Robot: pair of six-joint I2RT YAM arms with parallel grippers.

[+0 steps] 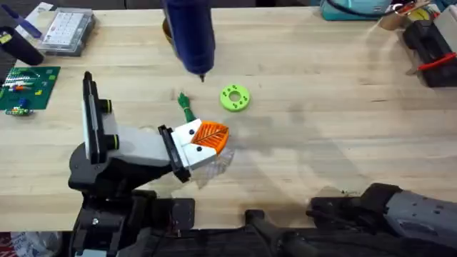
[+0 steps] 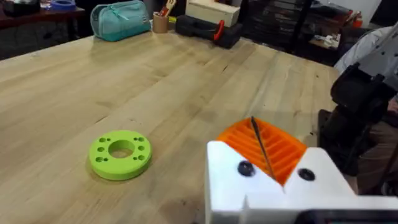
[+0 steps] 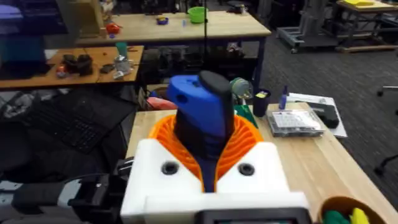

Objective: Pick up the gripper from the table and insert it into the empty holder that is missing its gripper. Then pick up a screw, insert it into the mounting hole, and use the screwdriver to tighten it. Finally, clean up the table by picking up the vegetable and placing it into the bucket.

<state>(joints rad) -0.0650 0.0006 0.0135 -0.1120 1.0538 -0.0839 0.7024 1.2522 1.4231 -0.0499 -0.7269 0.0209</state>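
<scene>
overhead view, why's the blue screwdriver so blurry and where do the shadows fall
Overhead: the screwdriver is raised close under the camera, so it shows large and soft, while the green ring and vegetable on the table are sharper; faint soft shadows lie on the wood to the right of the holder. Right wrist: the screwdriver is crisp, the room behind softer.

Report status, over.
Right claw shut on screwdriver, bit down, over table. Gripper sits in holder. Vegetable on table, beside holder.

Overhead high above the table (image 1: 343, 107), looking down; left wrist view low, close, right wrist view higher, both sharing that tabletop.
</scene>
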